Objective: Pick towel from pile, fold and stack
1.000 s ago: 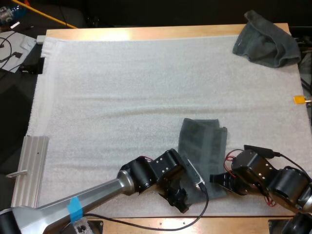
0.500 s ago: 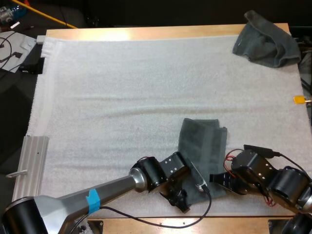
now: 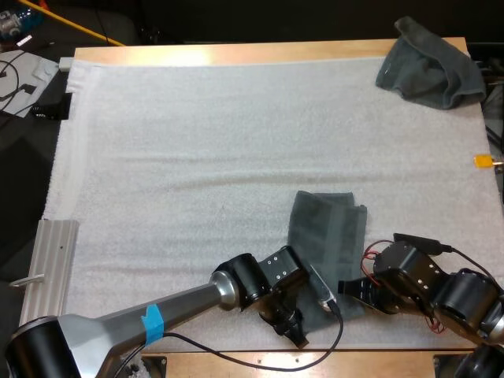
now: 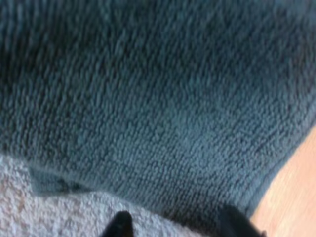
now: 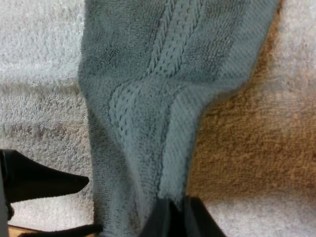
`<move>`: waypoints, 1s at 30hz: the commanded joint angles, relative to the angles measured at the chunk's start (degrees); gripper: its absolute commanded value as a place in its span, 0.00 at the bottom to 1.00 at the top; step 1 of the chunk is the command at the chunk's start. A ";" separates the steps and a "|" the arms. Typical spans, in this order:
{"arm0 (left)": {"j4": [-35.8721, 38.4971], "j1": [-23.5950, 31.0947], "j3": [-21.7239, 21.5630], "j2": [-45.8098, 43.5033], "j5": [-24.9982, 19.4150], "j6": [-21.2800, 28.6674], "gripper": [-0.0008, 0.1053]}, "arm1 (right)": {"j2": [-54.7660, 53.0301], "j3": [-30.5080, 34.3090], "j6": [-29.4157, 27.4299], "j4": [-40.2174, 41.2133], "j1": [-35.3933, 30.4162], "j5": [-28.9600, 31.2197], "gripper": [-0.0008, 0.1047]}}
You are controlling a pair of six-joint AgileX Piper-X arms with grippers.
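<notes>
Right gripper (image 5: 174,218) pinches the near corner of the flat towel (image 3: 327,236), which lies as a long strip at the near edge of the mat (image 3: 197,142), likely so that end can be lifted and carried over for the next fold. At the opposite near corner the left gripper (image 4: 177,226) has its fingers spread, apparently lining up a matching grasp so both corners rise evenly. Beyond, the crumpled towel (image 3: 429,63) sits at the far right corner.

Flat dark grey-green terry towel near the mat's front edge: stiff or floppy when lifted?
Likely floppy: the dark grey-green terry towel bunches where the right gripper pinches it. Probably light, being thin. Its looped pile should resist slipping.
</notes>
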 commanded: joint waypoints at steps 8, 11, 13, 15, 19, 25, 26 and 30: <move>4.72 0.25 -3.15 0.31 -1.10 -0.74 0.01 | -0.46 -0.27 -0.30 0.28 -0.06 0.72 0.01; 4.43 -0.23 -2.82 -0.37 0.05 -0.40 0.01 | -0.29 -0.37 -0.77 0.40 -0.07 0.00 0.01; 5.38 -0.16 -3.68 -1.92 0.59 -0.33 0.01 | -0.17 -0.46 -0.88 0.36 -0.06 -0.13 0.01; 6.05 -0.11 -4.22 -3.38 0.51 -0.33 0.01 | -0.12 -0.46 -0.94 0.28 -0.05 -0.07 0.01; 7.51 -0.10 -4.67 -6.20 0.30 -0.16 0.01 | 0.03 -0.53 -1.28 -0.14 -0.09 -0.19 0.01; 10.46 -0.06 -4.44 -11.61 -2.44 0.95 0.01 | 0.57 -0.70 -0.39 -1.06 0.31 0.52 0.01; 10.68 -0.03 -4.41 -12.36 -3.08 1.13 0.01 | 0.77 -0.63 -0.11 -1.38 0.36 0.84 0.01; 11.27 1.22 -4.49 -14.17 -5.80 1.78 0.01 | 2.19 -0.74 1.56 -3.77 0.18 2.42 0.01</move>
